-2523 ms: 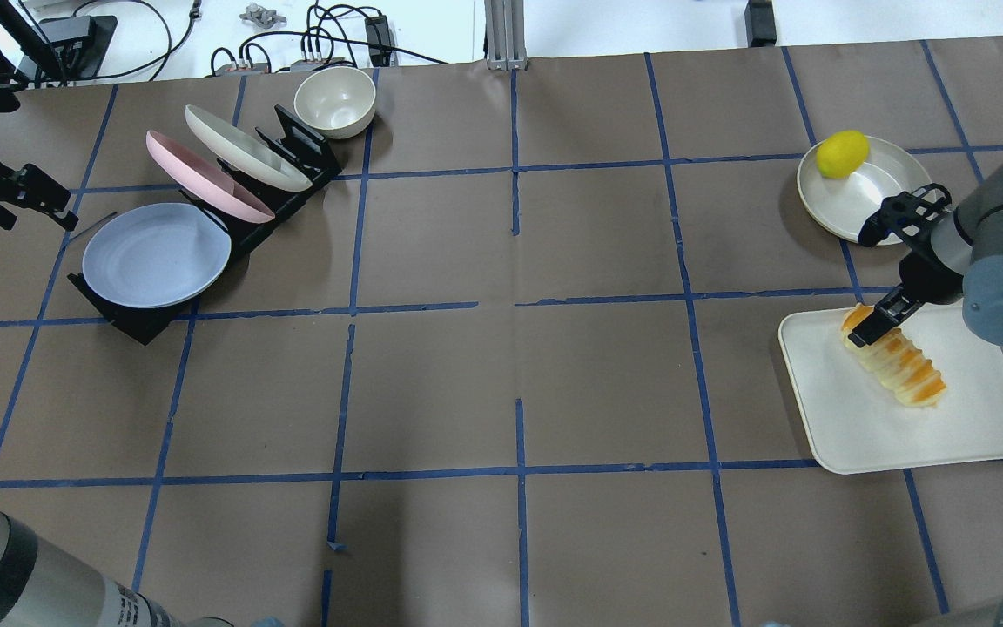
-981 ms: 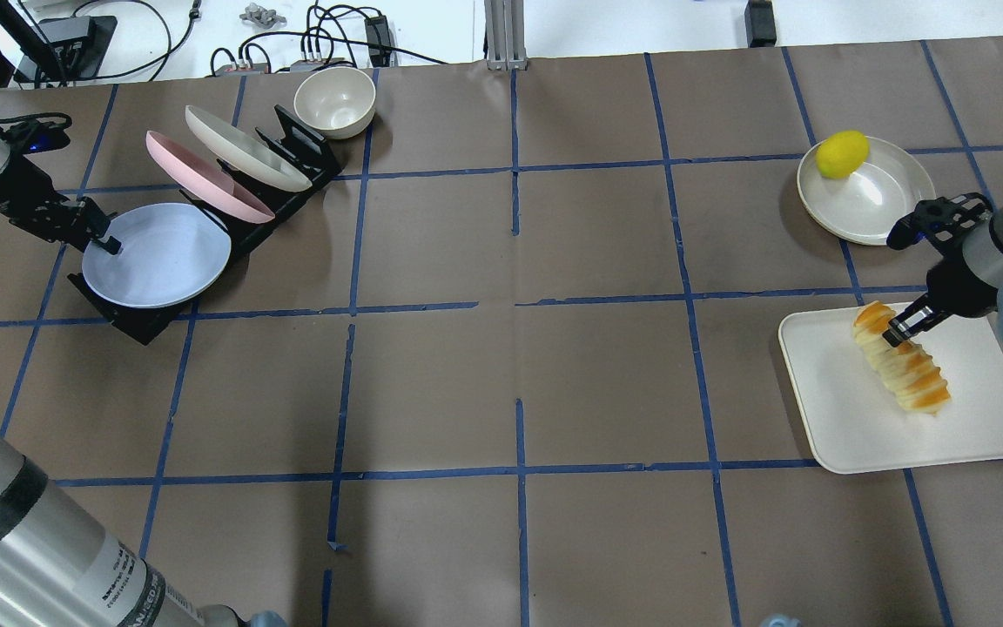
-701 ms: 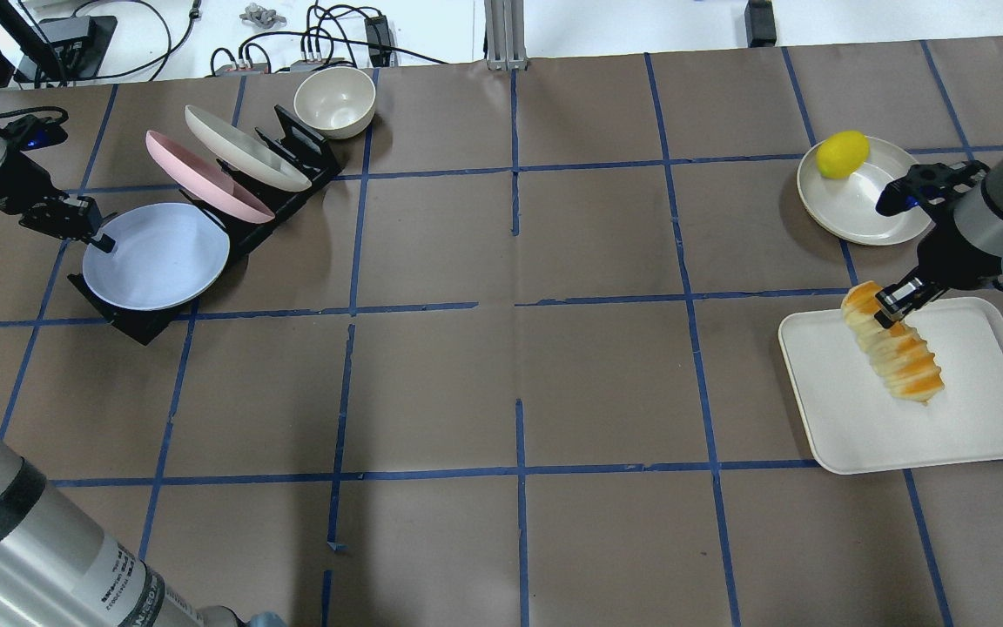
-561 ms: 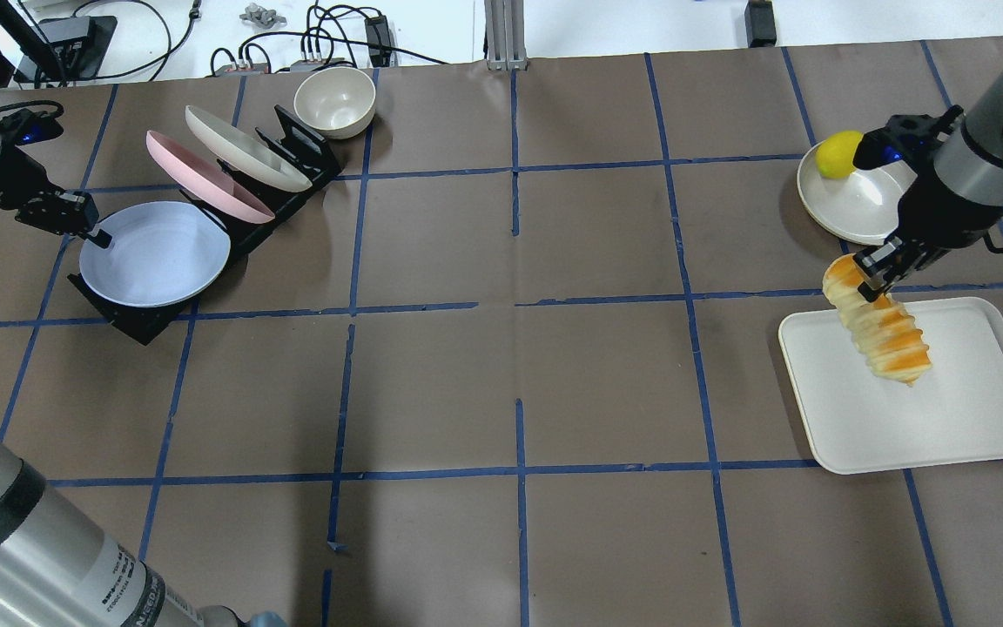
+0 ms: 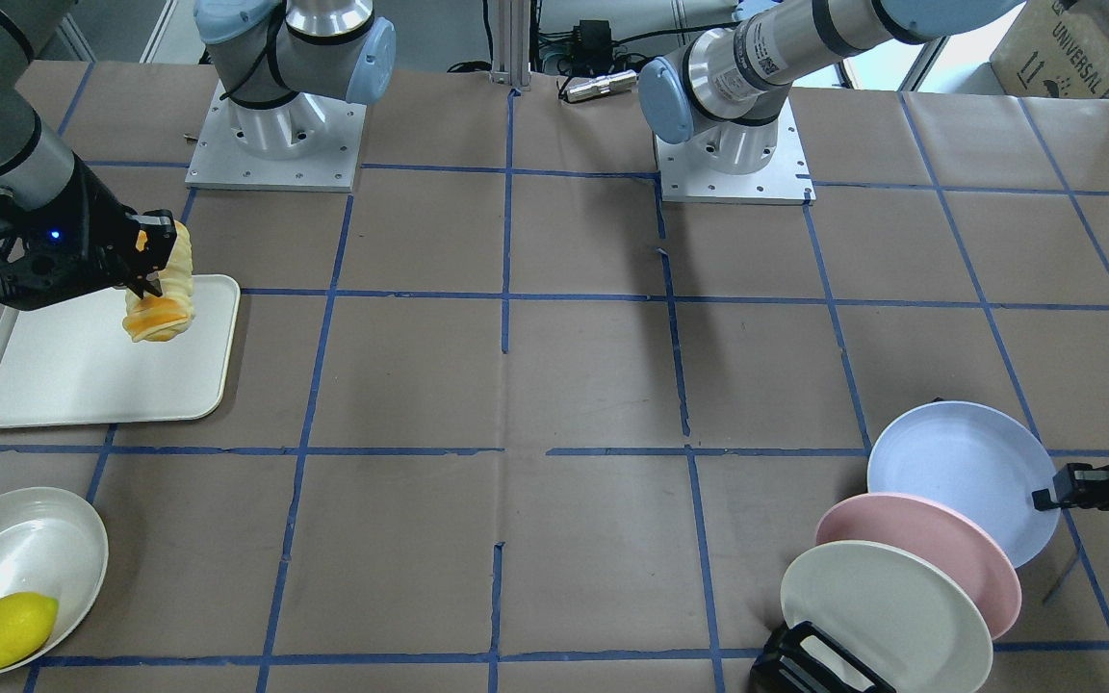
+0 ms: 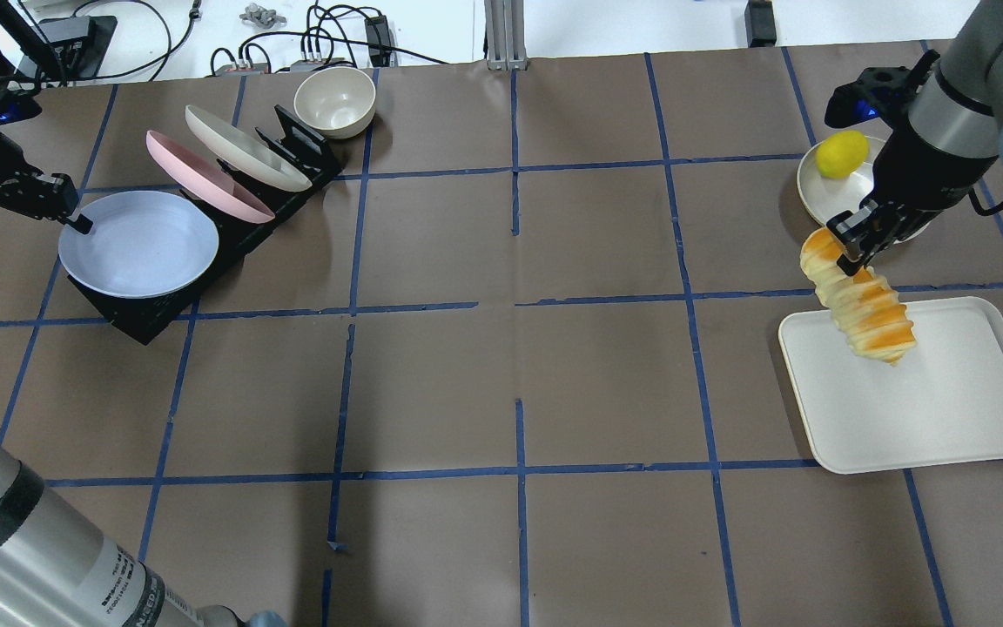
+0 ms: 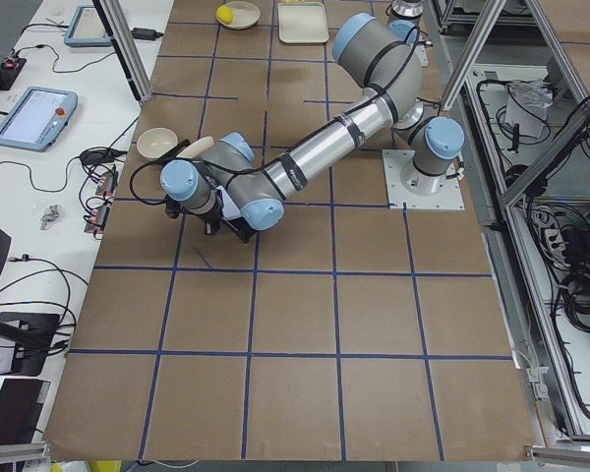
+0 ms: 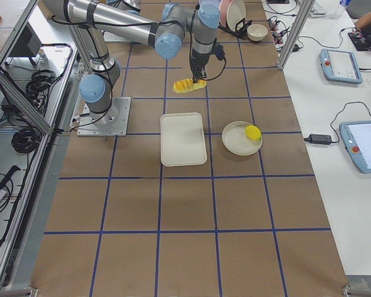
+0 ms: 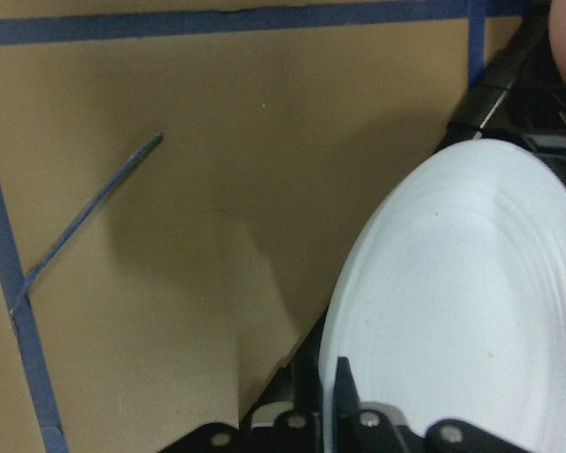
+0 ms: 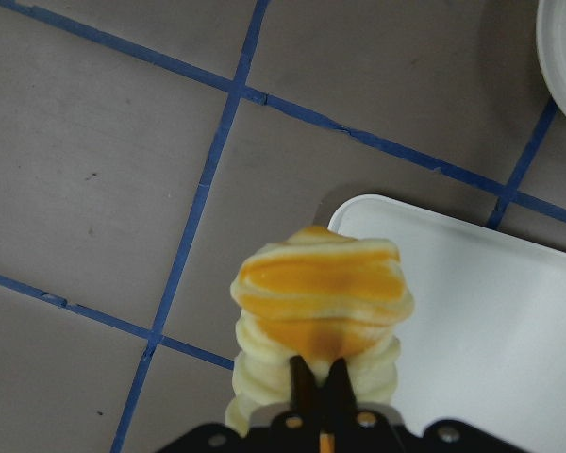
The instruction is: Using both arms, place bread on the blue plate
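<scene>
Looking forward and steeply down over the whole table (image 6: pixel 519 366) from behind; facing back from across it; high and far off from either table end; close up from each wrist, sharing the blue plate (image 9: pixel 453 302) and bread (image 10: pixel 316 283) with the overhead.

Orange-and-cream striped bread (image 6: pixel 858 305), pale blue plate (image 6: pixel 137 244)

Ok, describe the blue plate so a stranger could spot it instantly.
On the robot's left, three plates sit in a row at a black rack. The blue plate is the end one nearest the robot, left gripper on its rim; next come a pink plate, then a cream plate.
</scene>
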Controlling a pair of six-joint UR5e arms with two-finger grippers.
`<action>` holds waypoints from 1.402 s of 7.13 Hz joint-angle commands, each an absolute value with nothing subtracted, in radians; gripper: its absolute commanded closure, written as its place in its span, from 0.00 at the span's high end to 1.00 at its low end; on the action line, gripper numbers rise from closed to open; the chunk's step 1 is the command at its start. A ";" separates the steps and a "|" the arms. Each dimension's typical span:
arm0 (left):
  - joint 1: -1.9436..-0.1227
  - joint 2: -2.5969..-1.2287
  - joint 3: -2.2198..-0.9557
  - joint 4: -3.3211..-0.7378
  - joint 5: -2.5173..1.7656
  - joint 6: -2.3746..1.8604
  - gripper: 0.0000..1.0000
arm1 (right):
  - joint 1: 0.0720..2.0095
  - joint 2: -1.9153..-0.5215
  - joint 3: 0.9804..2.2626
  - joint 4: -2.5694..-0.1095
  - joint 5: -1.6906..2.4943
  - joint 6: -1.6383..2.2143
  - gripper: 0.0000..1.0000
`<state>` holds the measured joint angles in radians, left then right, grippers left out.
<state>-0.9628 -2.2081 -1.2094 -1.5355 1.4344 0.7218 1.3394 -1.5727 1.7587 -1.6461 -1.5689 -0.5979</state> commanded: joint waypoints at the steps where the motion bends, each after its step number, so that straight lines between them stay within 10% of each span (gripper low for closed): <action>1: -0.959 -2.098 -1.242 -1.639 1.474 0.721 0.00 | 1.347 -1.575 1.764 -1.643 -1.566 -0.580 0.05; 5: -1.087 -1.812 -1.535 -1.644 1.460 0.536 0.01 | 1.350 -1.574 1.767 -1.643 -1.571 -0.583 0.05; 10: -1.478 -1.847 -1.571 -1.443 1.353 0.160 0.01 | 1.350 -1.572 1.773 -1.643 -1.569 -0.583 0.05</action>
